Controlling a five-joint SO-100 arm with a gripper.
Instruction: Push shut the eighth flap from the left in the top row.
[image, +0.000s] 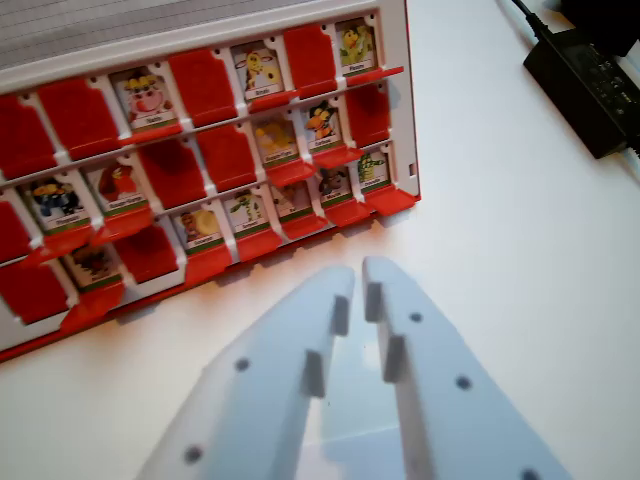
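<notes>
Since the top-right flap (355, 45) on the game board (395, 120) is light hinged plastic, I'd nudge its underside, hand (358, 275) nearly closed, empty.

- Bare white desk (500, 300) lies open between the pale-blue plastic pincer (358, 275) and the red-and-white flap board (215, 150).
- A black power brick (590, 75) blocks the wrist view's upper right.

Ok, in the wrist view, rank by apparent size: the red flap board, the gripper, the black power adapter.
1. Red flap board, cut off by the frame.
2. Gripper, a close second; nearness to the camera inflates it, so this order is unsure.
3. Black power adapter, clearly smallest.
</notes>
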